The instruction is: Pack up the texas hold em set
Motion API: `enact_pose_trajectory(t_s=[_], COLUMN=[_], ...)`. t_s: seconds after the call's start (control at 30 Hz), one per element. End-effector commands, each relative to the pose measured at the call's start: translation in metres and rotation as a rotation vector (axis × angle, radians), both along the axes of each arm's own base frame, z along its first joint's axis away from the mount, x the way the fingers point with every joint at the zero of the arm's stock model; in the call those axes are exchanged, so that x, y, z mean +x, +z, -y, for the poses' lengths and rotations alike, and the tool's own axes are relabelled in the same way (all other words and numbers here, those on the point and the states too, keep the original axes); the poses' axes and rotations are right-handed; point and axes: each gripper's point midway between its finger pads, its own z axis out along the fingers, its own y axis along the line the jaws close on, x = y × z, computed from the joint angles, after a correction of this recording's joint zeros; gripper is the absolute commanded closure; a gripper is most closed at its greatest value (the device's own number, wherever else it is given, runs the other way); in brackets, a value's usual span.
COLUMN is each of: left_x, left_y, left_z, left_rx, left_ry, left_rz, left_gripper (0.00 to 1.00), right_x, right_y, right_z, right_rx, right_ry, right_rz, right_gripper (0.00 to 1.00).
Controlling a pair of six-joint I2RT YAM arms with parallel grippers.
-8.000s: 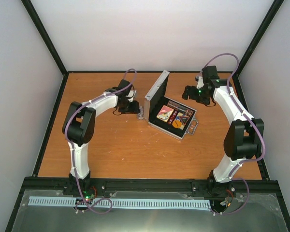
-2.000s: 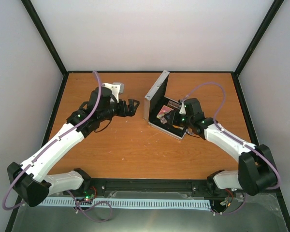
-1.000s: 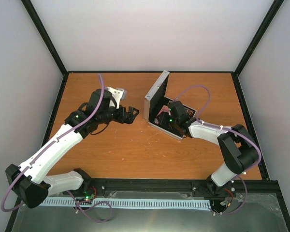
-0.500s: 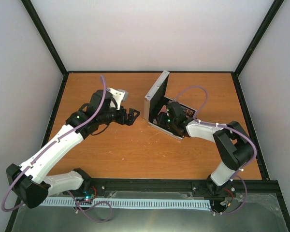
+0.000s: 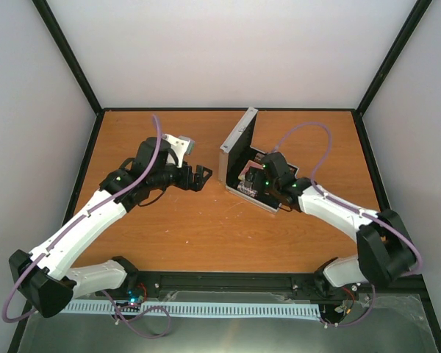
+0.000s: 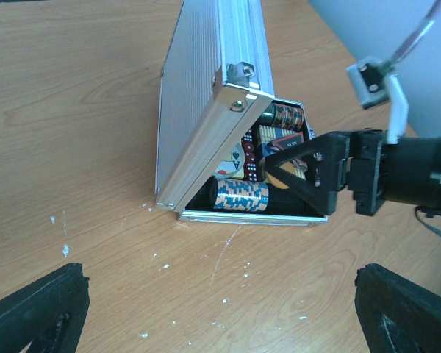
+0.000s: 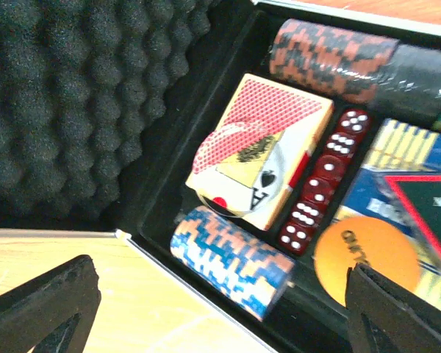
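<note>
The silver case (image 5: 237, 147) is parked mid-table (image 5: 184, 228) with its lid propped up, foam-lined inside. Packed in the black tray are striped chip stacks (image 7: 231, 261), a card deck (image 7: 268, 158), red dice (image 7: 323, 180) and an orange disc (image 7: 360, 254). The right gripper (image 7: 220, 294) is spread wide over the tray, nothing held. The left gripper (image 5: 201, 176) is gaping too, empty, near the lid's outer side.

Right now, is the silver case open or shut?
Open. Its lid stands up; chip stacks, red dice and cards show inside.

Orange-brown wooden table (image 5: 169, 235), silver case (image 5: 237, 143) resting on it (lid raised), white specks (image 6: 65, 251) beside the case.
</note>
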Motion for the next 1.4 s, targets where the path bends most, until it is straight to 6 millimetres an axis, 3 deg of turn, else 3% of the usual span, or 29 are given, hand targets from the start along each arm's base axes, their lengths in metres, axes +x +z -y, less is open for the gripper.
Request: enact_pose_trajectory(t_s=[0.0, 0.07, 0.23, 0.43, 0.6, 0.93, 1.37], left_x=[0.001, 0.001, 0.001, 0.0, 0.0, 0.001, 0.001], left_y=[0.01, 0.01, 0.012, 0.012, 0.011, 0.009, 0.008], left_z=[-0.002, 0.0, -0.002, -0.008, -0.01, -0.009, -0.007], left_rx=[-0.013, -0.015, -0.013, -0.005, 0.0, 0.005, 0.004], left_ry=[-0.005, -0.009, 0.003, 0.028, 0.034, 0.031, 0.025], left_rz=[0.04, 0.037, 0.038, 0.041, 0.041, 0.039, 0.033], left_gripper=[0.0, 0.0, 0.0, 0.0, 0.0, 0.0, 0.0], right_x=[-0.017, -0.023, -0.029, -0.014, -0.013, -0.012, -0.002], right_y=[0.001, -0.008, -0.027, -0.031, -0.041, -0.056, -0.06], right_z=[0.028, 0.022, 0.008, 0.006, 0.005, 0.006, -0.017], right_rx=[-0.154, -0.11, 0.035, 0.2, 0.223, 0.2, 0.25], right_ry=[-0.013, 0.024, 0.065, 0.02, 0.008, 0.002, 0.057], right_rz=[-0.034, -0.088, -0.214, -0.262, -0.294, -0.329, -0.346], right_gripper=[0.09, 0.13, 0.36, 0.48, 0.62, 0.67, 0.69])
